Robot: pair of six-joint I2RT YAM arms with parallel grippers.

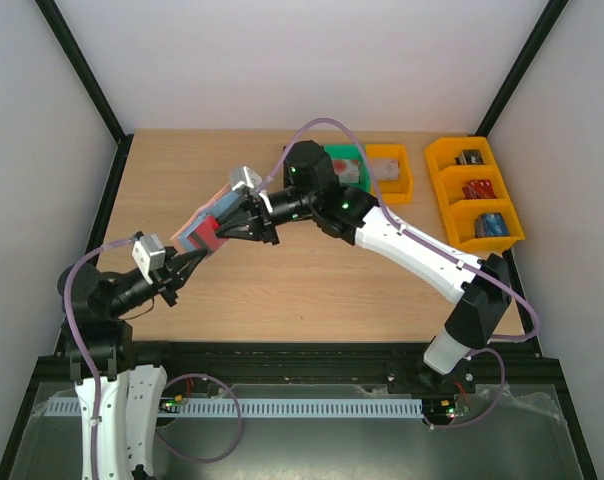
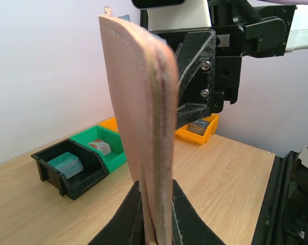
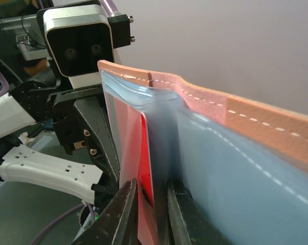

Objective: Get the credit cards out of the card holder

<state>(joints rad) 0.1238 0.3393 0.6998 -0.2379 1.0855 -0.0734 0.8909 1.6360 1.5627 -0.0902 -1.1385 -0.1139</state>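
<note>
Above the table (image 1: 332, 290), my left gripper (image 2: 156, 199) pinches the floppy card holder (image 2: 138, 102) while my right gripper (image 3: 151, 196) is slightly open around the red credit card (image 3: 146, 163) (stiff, slick, I judge) at its exposed edge.

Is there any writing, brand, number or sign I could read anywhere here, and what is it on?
Nothing is readable in any view.
card holder: stitching only, no lettering.
red card: no print on the part showing.
pack in the green bin, pack in the black bin: markings too blurred.
blocks in the yellow bins: too small.
</note>
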